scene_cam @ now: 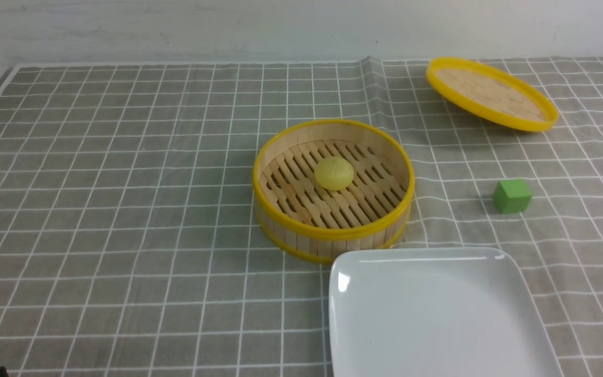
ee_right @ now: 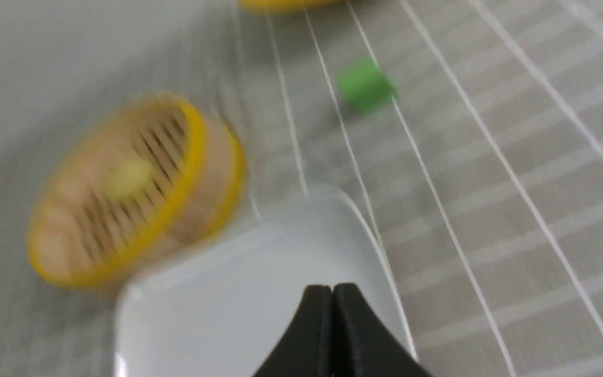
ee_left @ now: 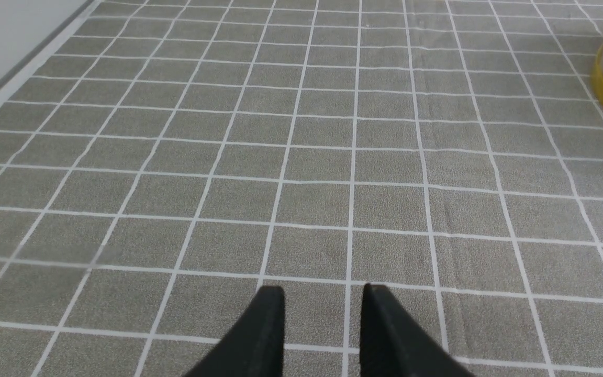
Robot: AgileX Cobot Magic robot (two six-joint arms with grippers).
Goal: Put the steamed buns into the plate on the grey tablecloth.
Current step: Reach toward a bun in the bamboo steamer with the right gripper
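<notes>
One grey tablecloth here, woven fabric ruled into squares by thin white lines, lightly creased. On it, one plate, glossy, white, squarish with rounded corners and a raised rim. Just beyond it sits one round steamer basket, pale bamboo walls banded in yellow, its floor cut with rows of slots. And there's one bamboo lid, a flat disc edged in yellow, farther off to the right. Two grippers in play, both dark: the left gripper has its fingertips apart, nothing between them, while the right gripper has its tips together, holding nothing. One steamed bun, a smooth-looking pale-yellow dome, rests inside the basket, on the slats. Smallest of the lot, one green cube, flat-faced, stands on the cloth between plate and lid.
</notes>
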